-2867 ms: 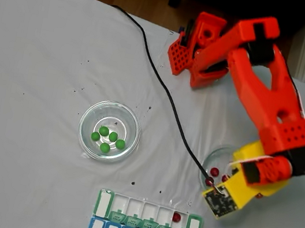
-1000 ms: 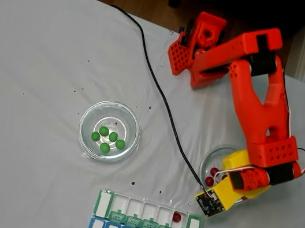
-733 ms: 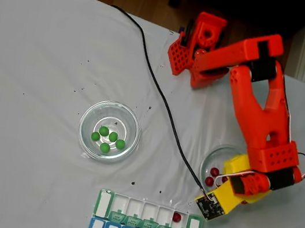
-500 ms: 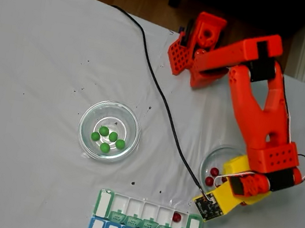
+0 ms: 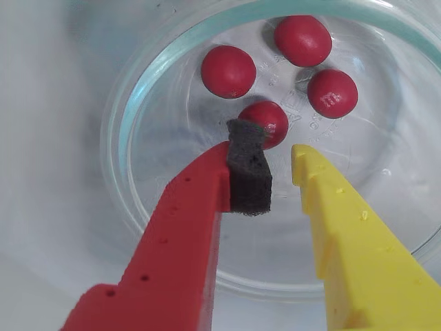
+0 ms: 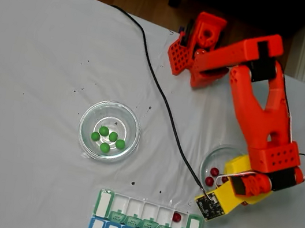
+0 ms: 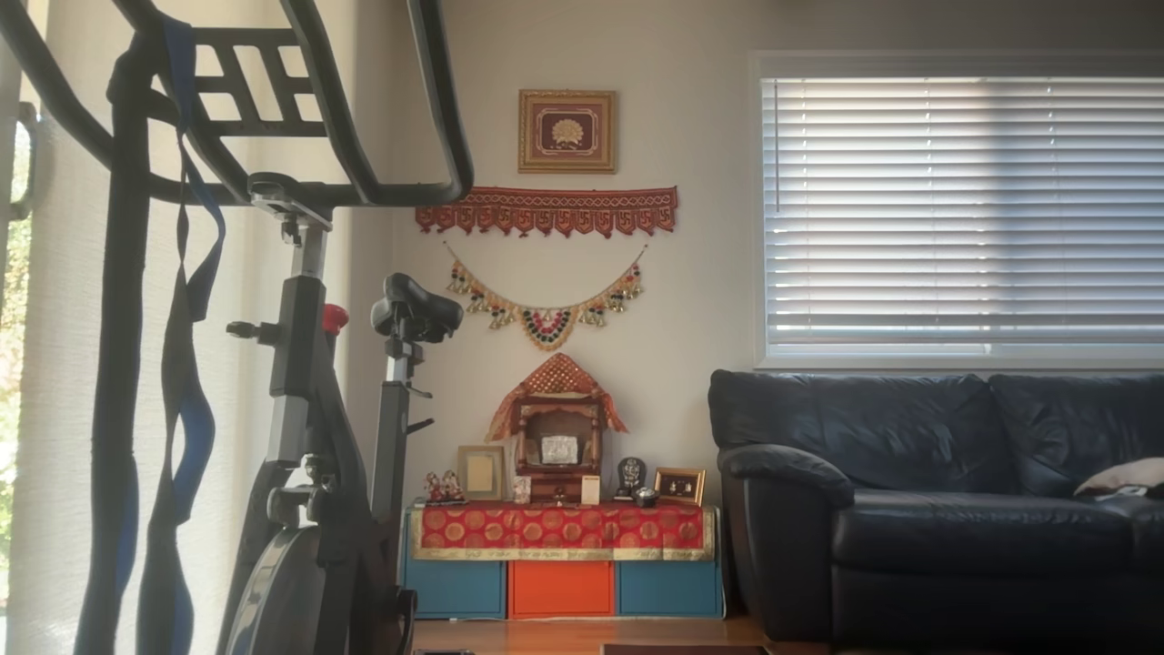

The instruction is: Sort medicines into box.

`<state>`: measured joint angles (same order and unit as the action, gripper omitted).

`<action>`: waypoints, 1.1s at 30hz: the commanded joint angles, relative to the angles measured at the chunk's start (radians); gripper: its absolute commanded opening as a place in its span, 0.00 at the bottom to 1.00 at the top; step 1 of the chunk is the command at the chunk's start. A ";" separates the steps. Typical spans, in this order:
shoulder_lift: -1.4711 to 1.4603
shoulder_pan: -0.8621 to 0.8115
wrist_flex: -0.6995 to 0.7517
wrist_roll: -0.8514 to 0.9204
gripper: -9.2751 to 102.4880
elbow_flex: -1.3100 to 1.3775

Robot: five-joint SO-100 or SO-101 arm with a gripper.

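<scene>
So the arm (image 6: pixel 260 103) hangs over the glass dish (image 6: pixel 210 159) at about 4 o'clock in the fixed view, and it is in the same spot as a second ago. The box (image 6: pixel 147 214) sits at 6 o'clock with one red ball (image 6: pixel 177 217) already in a compartment; five green balls (image 6: pixel 107 138) wait in the other dish (image 6: pixel 90 121). In the wrist view the gripper (image 5: pixel 275 155) is spread apart, empty, a red ball (image 5: pixel 269 123) just beyond its tips at 12 o'clock. These look glossy, light and rolly, so I'd pinch it dead across the middle against the foam pad (image 5: pixel 248 176).
</scene>
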<state>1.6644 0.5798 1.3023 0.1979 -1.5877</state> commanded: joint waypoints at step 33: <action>0.031 0.054 -0.087 0.003 0.37 -0.066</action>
<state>1.6644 0.6151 1.2441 0.1979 -1.6674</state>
